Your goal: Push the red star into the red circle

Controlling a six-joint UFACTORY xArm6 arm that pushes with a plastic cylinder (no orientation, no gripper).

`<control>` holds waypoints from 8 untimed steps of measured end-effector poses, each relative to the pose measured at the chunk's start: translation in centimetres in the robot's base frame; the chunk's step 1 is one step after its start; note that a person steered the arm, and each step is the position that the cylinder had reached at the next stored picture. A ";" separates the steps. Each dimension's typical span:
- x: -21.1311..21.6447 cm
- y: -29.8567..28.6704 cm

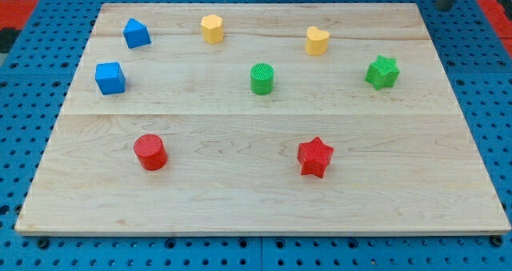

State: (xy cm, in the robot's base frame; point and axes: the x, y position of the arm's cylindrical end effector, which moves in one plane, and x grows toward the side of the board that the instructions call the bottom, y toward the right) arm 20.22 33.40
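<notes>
The red star point(315, 157) lies on the wooden board point(240, 195) at the lower right of centre. The red circle point(150, 152), a short cylinder, stands at the lower left, roughly level with the star and well apart from it. My tip point(442, 6) shows as the end of a dark rod at the view's top right corner, just beyond the board's top right edge. It is far from the red star and touches no block.
A green cylinder point(262, 78) stands at centre and a green star point(382, 72) at the right. A yellow heart point(318, 41) and a yellow hexagon point(212, 29) are near the top. A blue triangle point(136, 33) and a blue cube point(110, 77) are at the upper left.
</notes>
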 end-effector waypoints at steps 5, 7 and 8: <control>23.6 -3.8; 31.8 -21.0; 34.4 -26.7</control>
State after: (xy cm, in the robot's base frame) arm 54.59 6.68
